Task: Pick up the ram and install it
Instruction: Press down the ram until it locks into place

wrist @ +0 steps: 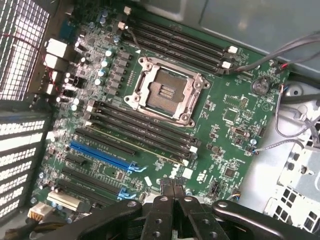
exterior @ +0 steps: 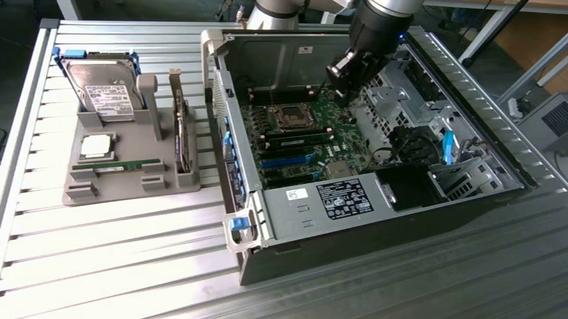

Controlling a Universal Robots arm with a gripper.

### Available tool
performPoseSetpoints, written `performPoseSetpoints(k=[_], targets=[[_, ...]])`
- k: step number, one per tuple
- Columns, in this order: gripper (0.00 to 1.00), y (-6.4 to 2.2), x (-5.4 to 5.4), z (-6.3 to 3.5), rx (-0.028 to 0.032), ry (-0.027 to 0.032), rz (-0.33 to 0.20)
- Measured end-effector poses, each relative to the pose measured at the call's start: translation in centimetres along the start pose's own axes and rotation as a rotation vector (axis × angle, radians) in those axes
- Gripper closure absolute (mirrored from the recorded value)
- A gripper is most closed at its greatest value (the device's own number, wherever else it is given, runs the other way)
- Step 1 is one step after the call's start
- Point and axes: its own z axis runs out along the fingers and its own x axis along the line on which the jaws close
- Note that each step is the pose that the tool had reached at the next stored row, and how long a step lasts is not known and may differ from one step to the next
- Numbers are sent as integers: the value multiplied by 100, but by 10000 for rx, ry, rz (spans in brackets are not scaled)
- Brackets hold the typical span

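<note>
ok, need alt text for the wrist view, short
The shut black gripper hangs empty over a green motherboard inside an open computer case. An empty silver processor socket sits mid-board between banks of long black memory slots, one slot holding a thin green ram stick; blue expansion slots lie beside them.

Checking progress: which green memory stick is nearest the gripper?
The memory stick seated in the motherboard; its twin lies in the grey holder outside the case.

Open computer case (exterior: 373, 199) at exterior view's right | parts holder (exterior: 124, 166) beside it at left | ram (exterior: 120, 163) lying on holder | gripper (exterior: 348, 83) over motherboard (exterior: 302, 143) inside case
</note>
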Motion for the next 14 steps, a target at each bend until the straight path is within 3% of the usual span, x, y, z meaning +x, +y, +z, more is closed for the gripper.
performPoseSetpoints(k=[4,14], targets=[[91,0,-1,8,-44,19,804],[91,-1,-1,18,-113,49,2044]])
